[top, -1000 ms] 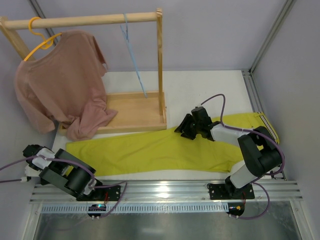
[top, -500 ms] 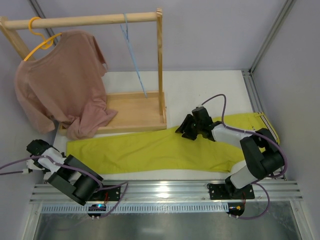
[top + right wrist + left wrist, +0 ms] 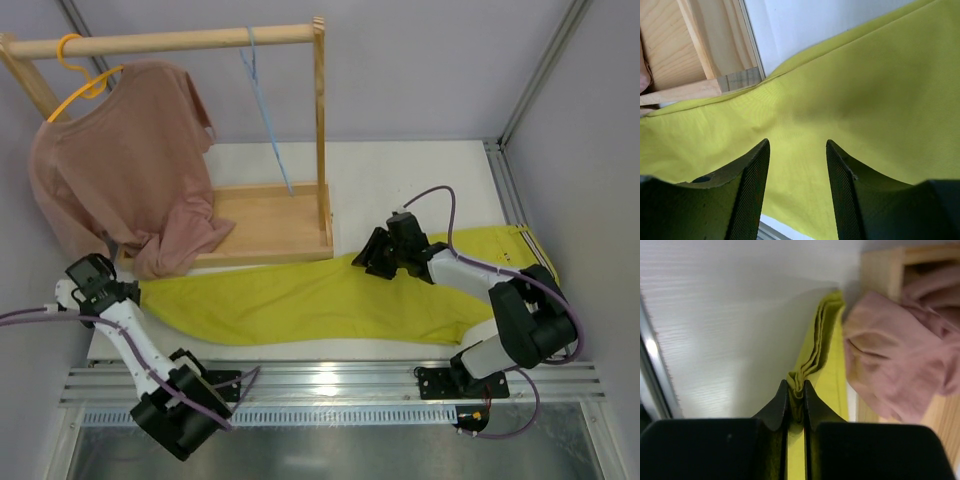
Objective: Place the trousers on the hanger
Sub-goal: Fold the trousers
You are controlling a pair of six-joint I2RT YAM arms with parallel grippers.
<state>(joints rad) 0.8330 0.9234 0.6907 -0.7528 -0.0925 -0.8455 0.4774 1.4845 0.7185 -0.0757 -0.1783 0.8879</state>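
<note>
Trousers: flat on the counter except for the raised left end, long axis left to right, waist end at the right.
Left gripper: pressed together, pinching the folded cloth edge at the far-left end.
Right gripper: spread over the mid-length cloth; contact unclear.
Hanger: hangs from the rail, beyond the trousers, nearer the right gripper.

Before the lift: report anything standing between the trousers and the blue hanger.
The rack's wooden base lies between the trousers and the hanger, which hangs above it. The pink shirt droops onto the base's left end, close to the trousers' end.
</note>
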